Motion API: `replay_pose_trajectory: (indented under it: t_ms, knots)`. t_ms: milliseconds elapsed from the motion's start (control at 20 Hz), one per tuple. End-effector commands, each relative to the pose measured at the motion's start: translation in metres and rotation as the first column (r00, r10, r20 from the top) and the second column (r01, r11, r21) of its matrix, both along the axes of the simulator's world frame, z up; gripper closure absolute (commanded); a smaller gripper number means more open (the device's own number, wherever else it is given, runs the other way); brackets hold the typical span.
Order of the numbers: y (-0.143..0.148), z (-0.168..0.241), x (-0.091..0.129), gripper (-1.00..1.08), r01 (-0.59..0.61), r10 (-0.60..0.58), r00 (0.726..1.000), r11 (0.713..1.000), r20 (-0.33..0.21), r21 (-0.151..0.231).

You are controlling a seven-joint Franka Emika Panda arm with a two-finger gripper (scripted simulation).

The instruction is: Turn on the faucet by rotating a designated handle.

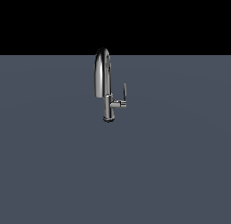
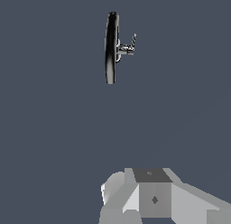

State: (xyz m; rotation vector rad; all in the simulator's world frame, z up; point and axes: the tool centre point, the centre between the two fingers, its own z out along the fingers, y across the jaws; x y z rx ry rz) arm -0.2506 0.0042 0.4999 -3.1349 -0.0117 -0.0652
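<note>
The faucet (image 1: 103,74) is a shiny chrome tap with a tall arched spout on a slim column and a round base, standing on the grey-blue surface. The handle (image 1: 125,92) is a thin dark blade pointing up from a short stub on the exterior view's right of the column. Seen from above in the wrist view, the faucet (image 2: 111,47) appears as a narrow dark arc with the handle (image 2: 133,40) sticking out beside it. Only grey blocky parts of my gripper (image 2: 153,196) show, far from the faucet. Its fingertips cannot be made out.
A flat grey-blue surface (image 1: 171,173) spreads around the faucet, with a black background beyond its far edge. The arm does not appear in the exterior view.
</note>
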Motion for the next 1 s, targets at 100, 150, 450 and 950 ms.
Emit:
replay_pose_trajectory:
  t_ms: [100,150,450,950]
  knots:
    - [0.000,0.000,0.001,1.08,0.001,-0.001,1.000,1.000,-0.001,0.001]
    - [0.000,0.000,0.001,1.08,0.003,-0.003,1.000,1.000,-0.003,0.003]
    - [0.001,-0.001,0.011,1.08,0.027,-0.026,0.999,0.999,-0.026,0.026]
    - [0.003,-0.008,0.052,1.08,0.127,-0.113,0.986,0.985,-0.123,0.114]
